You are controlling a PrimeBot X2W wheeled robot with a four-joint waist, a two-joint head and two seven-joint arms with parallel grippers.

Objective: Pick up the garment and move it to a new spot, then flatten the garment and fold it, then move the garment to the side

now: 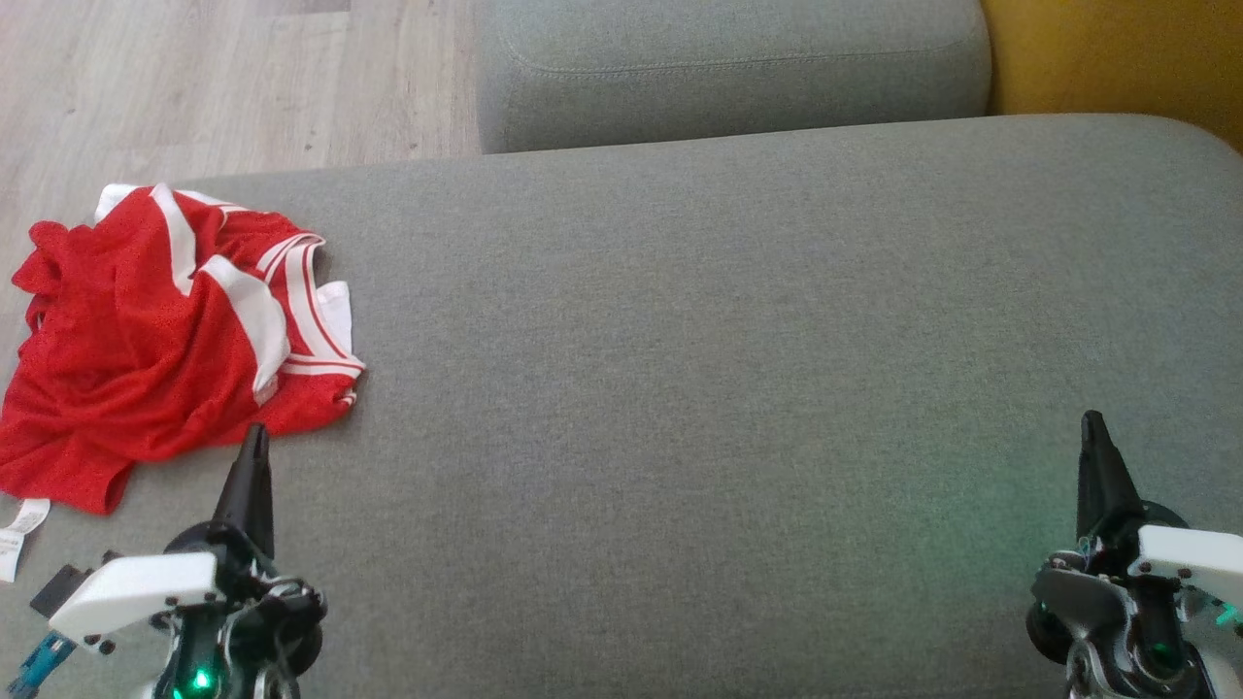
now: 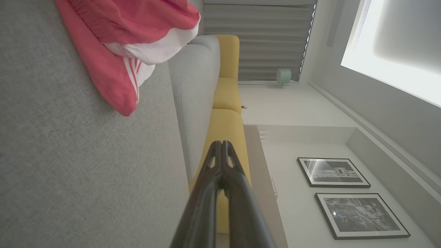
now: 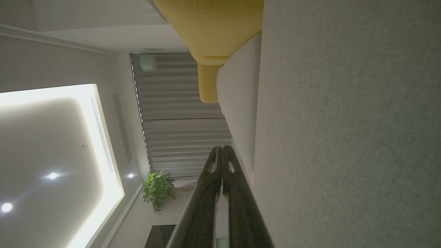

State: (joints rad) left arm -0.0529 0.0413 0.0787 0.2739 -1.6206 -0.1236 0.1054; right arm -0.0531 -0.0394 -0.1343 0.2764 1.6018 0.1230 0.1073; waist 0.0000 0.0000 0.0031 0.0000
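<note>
Head view first: the garment [image 1: 146, 349], red with white stripes, lies crumpled at the middle left of the frame, right at the left border of the grey sofa seat [image 1: 728, 340]. A white label [image 1: 19, 529] trails out below it. The left tool [image 1: 255, 437] comes up from the lower left with its fingers pressed together and nothing between them. Its tip is just beside the garment's lower hem, though whether it touches I cannot tell. The right tool [image 1: 1094, 427] sits at the lower right, also pinched closed and empty, well apart from the cloth.

Over to the left wrist view: the garment [image 2: 131, 41] bunches at the upper left of the frame, and the left tool [image 2: 222, 146] shows its two fingers tight together at bottom centre.

Right wrist view: the right tool [image 3: 222, 150] is closed too, beside bare grey sofa seat [image 3: 344, 137].

My read is that this is thin, light, floppy fabric that will sag and drag rather than lift flat. The raised white-striped fold on the heap's right side looks like the best place to pinch, once the fingers part.
</note>
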